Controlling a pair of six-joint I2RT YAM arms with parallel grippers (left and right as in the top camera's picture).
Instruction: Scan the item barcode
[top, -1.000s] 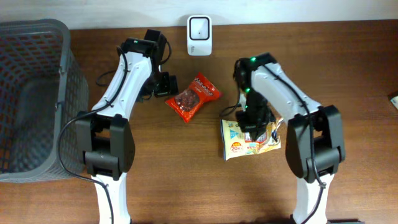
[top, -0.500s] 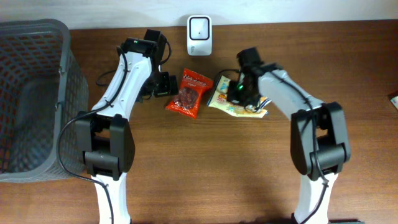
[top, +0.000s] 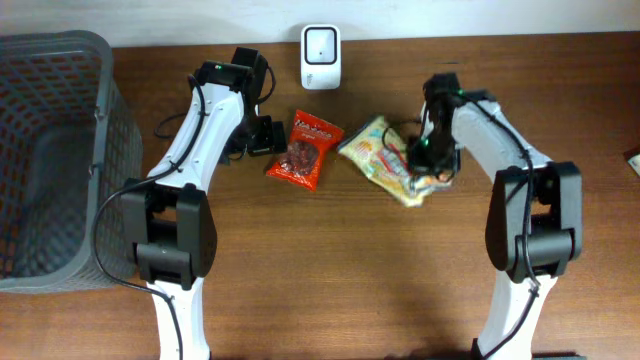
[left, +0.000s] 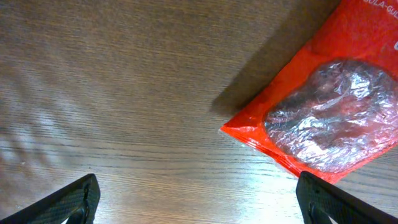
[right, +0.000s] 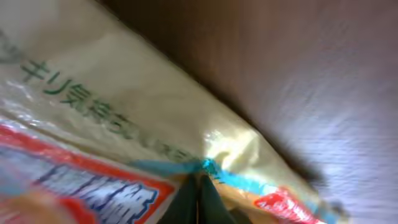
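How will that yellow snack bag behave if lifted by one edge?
Probably floppy: the yellow bag is thin, creased film, so it should sag from the right fingers pinching its edge. Likely light for its size, since it looks flat. Its glossy surface may let the pinch slip.

Overhead looks straight down; right wrist hugs the yellow packet (right: 93, 106).

The crinkled yellow snack bag (top: 378, 158) slants diagonally, near the white scanner (top: 321, 44).
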